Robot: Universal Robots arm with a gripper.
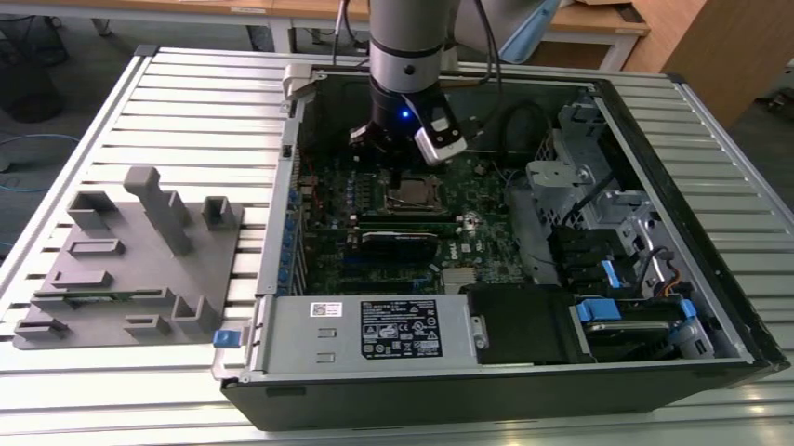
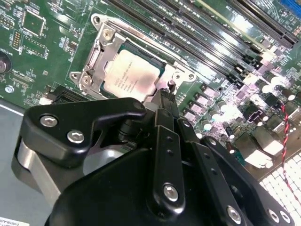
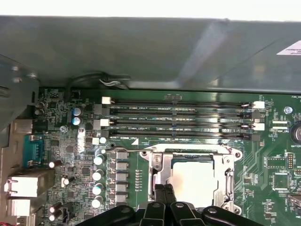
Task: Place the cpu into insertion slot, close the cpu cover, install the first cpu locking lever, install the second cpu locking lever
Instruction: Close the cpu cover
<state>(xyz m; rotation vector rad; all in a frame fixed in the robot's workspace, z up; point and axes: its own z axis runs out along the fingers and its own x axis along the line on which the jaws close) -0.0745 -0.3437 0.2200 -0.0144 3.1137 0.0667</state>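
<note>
Cpu (image 2: 133,75) sits in its slot (image 2: 87,77) at the far middle of the board (image 2: 56,47), cover (image 2: 101,54) lying flat over it. Gripper (image 2: 164,94), fingers (image 2: 165,117) pressed together, is at the slot's edge. The locking step looks in hand, calling for a steady downward push.

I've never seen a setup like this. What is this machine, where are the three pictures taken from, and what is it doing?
It is a robot arm reaching into an open computer case on a slatted table. The exterior view looks on from off the arm; both wrist views come from cameras riding on it. Its gripper, shut, sits at the edge of the cover, which lies down over the seated cpu. A grey rack stands beside the case.
</note>
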